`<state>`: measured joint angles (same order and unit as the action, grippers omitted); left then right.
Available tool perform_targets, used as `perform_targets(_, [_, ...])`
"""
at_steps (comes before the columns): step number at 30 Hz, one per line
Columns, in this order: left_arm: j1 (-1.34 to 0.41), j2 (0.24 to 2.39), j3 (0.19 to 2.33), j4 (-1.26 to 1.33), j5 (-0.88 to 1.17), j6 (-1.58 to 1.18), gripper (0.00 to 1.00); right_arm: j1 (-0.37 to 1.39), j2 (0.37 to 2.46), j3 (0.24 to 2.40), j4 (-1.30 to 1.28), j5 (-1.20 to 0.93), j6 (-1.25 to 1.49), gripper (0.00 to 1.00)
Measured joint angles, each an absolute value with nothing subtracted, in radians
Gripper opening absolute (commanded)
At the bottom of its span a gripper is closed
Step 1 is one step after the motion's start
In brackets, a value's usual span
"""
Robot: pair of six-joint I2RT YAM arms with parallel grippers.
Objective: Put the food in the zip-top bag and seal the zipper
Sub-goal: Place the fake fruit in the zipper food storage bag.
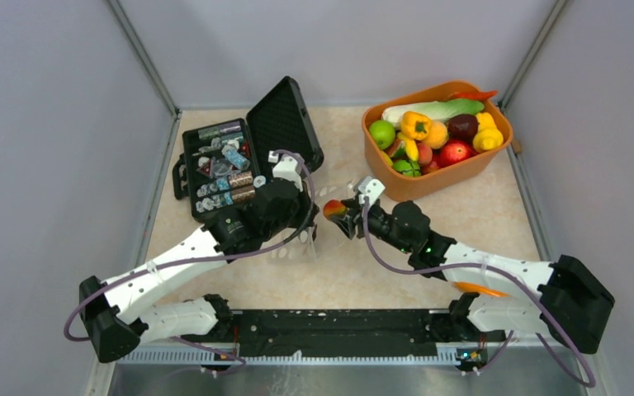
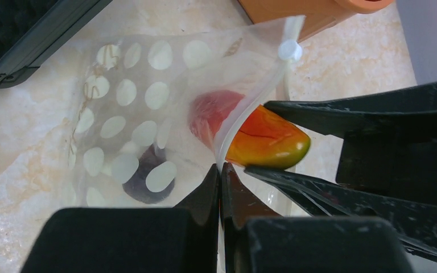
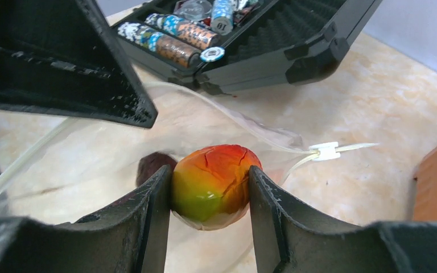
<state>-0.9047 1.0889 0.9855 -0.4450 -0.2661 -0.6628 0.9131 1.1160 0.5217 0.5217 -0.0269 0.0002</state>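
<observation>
The right pincer (image 3: pixel 207 177) gripped a glossy fruit (image 3: pixel 213 182), red at the top, orange through the middle and green at the bottom, with one finger against each flank. In the top view this pincer (image 1: pixel 343 216) and the fruit (image 1: pixel 333 208) sat at mid-worktop (image 1: pixel 462 223), just beside the left pincer (image 1: pixel 309 235).

The left pincer (image 2: pixel 221 170) was closed tight on the edge of the bag (image 2: pixel 136 96), a clear film printed with white dots, and held that edge up off the worktop. The zipper (image 2: pixel 250 108) ran as a pale strip from those fingertips up to a small white slider (image 2: pixel 289 50). The left wrist view showed the fruit (image 2: pixel 267 139) lying across this strip: its red end showed through the film inside the bag, while its orange and green end was outside, between the right arm's black fingers. A dark purple piece (image 2: pixel 142 176) lay deeper in the bag, on the worktop side. From the right wrist, the bag (image 3: pixel 91 148) spread open ahead of the fruit, with the dark purple piece (image 3: pixel 151 165) behind it and the slider (image 3: pixel 325 151) off to the right.

The rest of the food (image 1: pixel 437 132) filled an orange tub (image 1: pixel 429 183) at the far right of the worktop. A black case (image 1: pixel 285 115) stood open at the far left, and its tray held wrapped rolls (image 3: pixel 176 42). One round piece there (image 3: pixel 223 25) bore what read as "10"; the other print was too small to read.
</observation>
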Motion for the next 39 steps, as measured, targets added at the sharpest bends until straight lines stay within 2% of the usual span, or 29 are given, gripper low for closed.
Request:
perform_targets(6, [-0.905,1.086,1.002,-0.448,-0.262,-0.655,0.00,0.948,1.175,0.559,0.556,0.059,-0.047,0.23])
perform_targets(13, [-0.905,1.066,1.003,-0.450,-0.275,-0.656,0.00,0.952,1.190,0.559,0.612,0.044,-0.054,0.27])
perform_targets(16, [-0.905,1.053,1.003,-0.450,-0.282,-0.656,0.00,0.952,1.193,0.559,0.633,0.017,-0.037,0.48])
perform_targets(18, [-0.905,1.046,1.003,-0.450,-0.286,-0.656,0.00,0.952,1.195,0.560,0.635,0.009,-0.028,0.54])
perform_targets(21, [-0.905,1.039,1.003,-0.451,-0.297,-0.656,0.00,0.952,1.201,0.579,0.606,0.006,-0.019,0.55])
perform_targets(25, [-0.904,1.037,1.003,-0.455,-0.312,-0.656,0.00,0.952,1.197,0.604,0.582,-0.002,0.004,0.63])
perform_targets(29, [-0.904,1.037,1.003,-0.457,-0.321,-0.656,0.00,0.952,1.168,0.605,0.568,-0.013,0.022,0.64])
perform_targets(36, [-0.904,1.036,1.003,-0.467,-0.361,-0.660,0.00,0.952,1.046,0.605,0.516,-0.076,0.066,0.64])
perform_targets(39, [-0.902,1.036,1.003,-0.474,-0.368,-0.660,0.00,0.953,0.961,0.605,0.506,-0.072,0.077,0.69])
